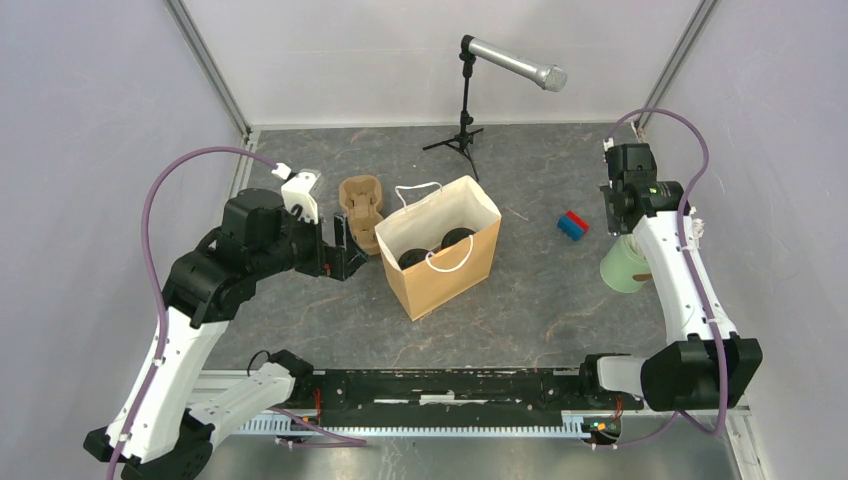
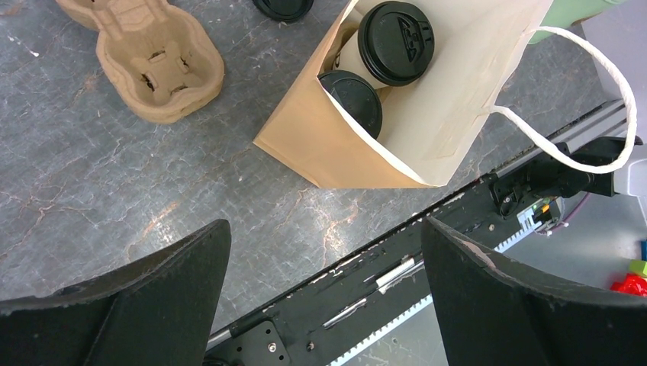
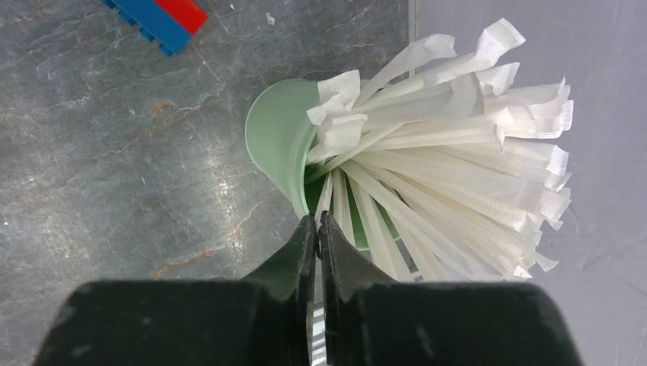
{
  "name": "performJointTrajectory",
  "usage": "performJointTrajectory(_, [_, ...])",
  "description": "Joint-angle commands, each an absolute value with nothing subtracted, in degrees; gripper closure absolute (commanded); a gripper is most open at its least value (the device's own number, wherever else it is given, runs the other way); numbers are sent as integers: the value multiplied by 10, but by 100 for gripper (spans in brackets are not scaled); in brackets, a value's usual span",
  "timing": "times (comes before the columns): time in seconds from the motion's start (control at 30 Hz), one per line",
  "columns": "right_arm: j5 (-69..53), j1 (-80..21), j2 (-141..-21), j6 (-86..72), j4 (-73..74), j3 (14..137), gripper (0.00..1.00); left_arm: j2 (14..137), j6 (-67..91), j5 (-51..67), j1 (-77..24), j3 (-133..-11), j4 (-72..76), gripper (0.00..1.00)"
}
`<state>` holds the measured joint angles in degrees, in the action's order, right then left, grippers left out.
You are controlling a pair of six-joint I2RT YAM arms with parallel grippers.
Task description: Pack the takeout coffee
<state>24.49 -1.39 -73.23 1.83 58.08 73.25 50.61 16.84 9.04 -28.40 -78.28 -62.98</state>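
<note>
Item: two takeout coffee cups [image 2: 396, 42], black-lidded, are sitting side by side inside one open brown paper bag [image 2: 458, 99] mid-table, and one cardboard carrier [image 2: 145, 65] is lying just beside the bag. The left gripper [image 2: 324, 229] is hovering near the bag, its jaws spread wide and gripping nothing. The right gripper [image 3: 317, 226] is pinching its jaws almost together on one wrapped straw [image 3: 326, 200] among the many in one green cup [image 3: 275, 145], while one blue-and-red brick [image 3: 164, 19] is lying nearby and one microphone [image 1: 515, 63] is standing at the back.
</note>
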Motion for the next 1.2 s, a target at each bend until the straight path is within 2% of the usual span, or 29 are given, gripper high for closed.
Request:
performJointTrajectory(0.0, [241,-13,-729,25,564,740,95,503,136,84,-284,-781,-619,0])
performJointTrajectory(0.07, [239,-13,-726,22,588,767,100,502,136,83,-283,-780,-619,0])
performJointTrajectory(0.3, [228,-13,-715,1,712,910,100,508,142,73,-283,-792,-627,0])
performJointTrajectory(0.6, [149,-13,-656,-54,720,1011,100,515,173,33,-284,-805,-649,0])
performJointTrajectory(0.83, [209,-13,-622,-42,718,1056,100,511,174,22,-283,-825,-664,0])
performJointTrajectory(0.97, [235,-13,-624,-22,713,1126,100,504,175,19,-283,-828,-664,0])
performJointTrajectory(1.03, [207,-13,-613,-18,686,1141,100,503,176,20,-283,-833,-664,0])
performJointTrajectory(1.17, [81,-13,-574,-37,601,1084,100,506,178,31,-284,-834,-661,0])
